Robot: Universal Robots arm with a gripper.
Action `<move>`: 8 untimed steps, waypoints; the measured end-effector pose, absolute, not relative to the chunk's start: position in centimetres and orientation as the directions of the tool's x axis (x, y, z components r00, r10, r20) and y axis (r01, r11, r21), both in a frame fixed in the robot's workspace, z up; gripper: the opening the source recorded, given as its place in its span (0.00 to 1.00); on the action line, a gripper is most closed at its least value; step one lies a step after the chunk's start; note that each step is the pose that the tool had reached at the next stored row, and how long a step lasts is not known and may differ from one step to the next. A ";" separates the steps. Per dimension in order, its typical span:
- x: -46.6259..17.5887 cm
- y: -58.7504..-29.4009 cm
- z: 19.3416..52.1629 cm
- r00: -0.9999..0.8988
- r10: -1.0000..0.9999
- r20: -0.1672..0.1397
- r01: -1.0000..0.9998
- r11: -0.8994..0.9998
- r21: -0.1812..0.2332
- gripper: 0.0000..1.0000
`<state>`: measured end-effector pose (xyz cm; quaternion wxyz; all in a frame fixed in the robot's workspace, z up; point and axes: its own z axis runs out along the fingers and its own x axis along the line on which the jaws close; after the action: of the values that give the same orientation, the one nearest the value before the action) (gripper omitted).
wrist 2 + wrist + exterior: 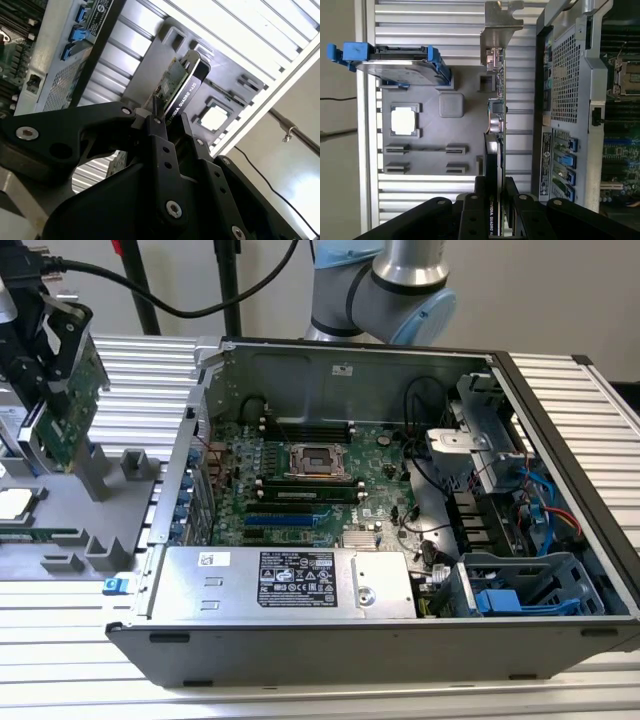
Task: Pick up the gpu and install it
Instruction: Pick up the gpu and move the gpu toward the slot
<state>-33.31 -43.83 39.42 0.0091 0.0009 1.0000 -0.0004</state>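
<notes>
The case (300, 650) lies open on its side in the middle of the exterior view, with the board (300, 480) exposed inside. Just beside it, on the exterior view's left, sits the grey tray (70, 515). The tray also carries a drive (395, 62) in blue rails and a square chip (403, 121).

The gpu (499, 100) is over the tray, at the edge nearest the case and outside it, so it is not yet installed. It stands roughly on edge, and its silver bracket (501, 20) is at the end away from the tool. I cannot tell whether its lower edge is clear of the tray.

The card looks light and stiff but fragile. Its flat faces give good purchase, while the bare circuit side and edge contacts should not be squeezed or knocked. The black cooler body and the board's plain margins seem the safest places to hold.

The arm (385, 285) rises behind the case and reaches across to the exterior view's far left, with the wrist above the tray. The gripper (169, 117) is pinching the gpu across its thickness. One of the black fingers (160, 145) presses on each face, near the end opposite the bracket.
</notes>
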 end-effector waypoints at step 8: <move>-33.3 -43.8 40.1 -1.000 0.002 -0.018 0.002 1.000 -0.001 0.00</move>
<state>-33.31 -43.83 40.05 0.0091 0.0009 1.0000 -0.0004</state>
